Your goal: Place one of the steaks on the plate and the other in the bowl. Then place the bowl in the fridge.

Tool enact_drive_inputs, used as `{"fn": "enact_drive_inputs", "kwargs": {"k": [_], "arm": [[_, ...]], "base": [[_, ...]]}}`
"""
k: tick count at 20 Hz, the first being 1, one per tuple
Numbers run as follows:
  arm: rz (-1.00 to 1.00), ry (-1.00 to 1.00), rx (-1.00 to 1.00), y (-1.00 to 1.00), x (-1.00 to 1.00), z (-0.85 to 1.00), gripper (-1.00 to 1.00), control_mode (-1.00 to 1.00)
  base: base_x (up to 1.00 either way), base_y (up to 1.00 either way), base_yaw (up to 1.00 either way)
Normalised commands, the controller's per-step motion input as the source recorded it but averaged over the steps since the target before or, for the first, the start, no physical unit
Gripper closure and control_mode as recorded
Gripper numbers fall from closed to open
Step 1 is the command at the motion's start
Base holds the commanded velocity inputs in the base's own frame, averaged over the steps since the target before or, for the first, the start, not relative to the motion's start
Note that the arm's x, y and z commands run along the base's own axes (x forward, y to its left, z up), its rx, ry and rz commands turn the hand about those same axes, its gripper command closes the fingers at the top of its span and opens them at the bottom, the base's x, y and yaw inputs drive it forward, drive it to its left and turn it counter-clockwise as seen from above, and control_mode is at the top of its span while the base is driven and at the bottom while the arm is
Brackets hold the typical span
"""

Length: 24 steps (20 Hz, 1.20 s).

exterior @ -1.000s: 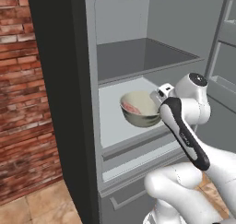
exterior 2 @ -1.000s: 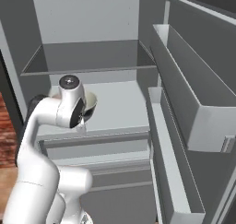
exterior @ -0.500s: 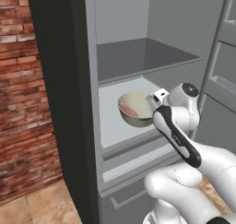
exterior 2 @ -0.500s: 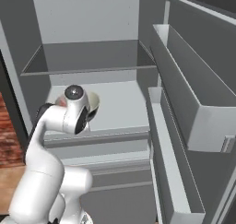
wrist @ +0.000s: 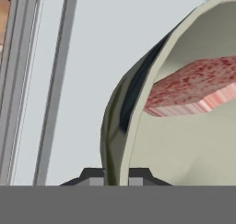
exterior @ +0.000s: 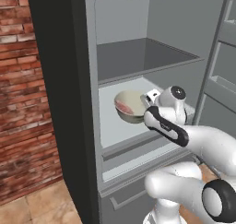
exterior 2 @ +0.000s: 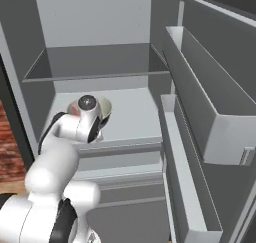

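No lettering, label, brand mark, number or sign can be read on any surface in these views.

Bowl [wrist: 184, 144] matt, smooth; steak [wrist: 193, 87] mottled; fridge [exterior: 138, 131] matt grey.

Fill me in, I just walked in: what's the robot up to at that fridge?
The arm is holding the bowl by its rim, its gripper shut on the wall, over the bottom shelf of the open fridge. One steak lies inside the bowl. The bowl is not yet let go.
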Motion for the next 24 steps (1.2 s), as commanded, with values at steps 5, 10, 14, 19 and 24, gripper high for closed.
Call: {"fn": "enact_drive_inputs", "kwargs": {"k": [5,10,14,19,24], "arm": [[0.00,0.02,-0.02,0.08,0.71,-0.20,1.00,-1.00],[0.00,0.00,-0.02,0.07,0.62,-0.16,1.00,-1.00],[0.00,0.00,0.00,0.03,0.31,-0.05,-1.00,-1.00],[0.03,-0.10,0.00,0.00,0.00,0.00,-1.00,-1.00],[0.03,-0.45,0.00,0.00,-0.11,0.00,-1.00,-1.00]], "base": [[0.00,0.00,0.00],[0.00,0.00,0.00],[0.00,0.00,0.00],[0.00,0.00,0.00],[0.00,0.00,0.00]]}}
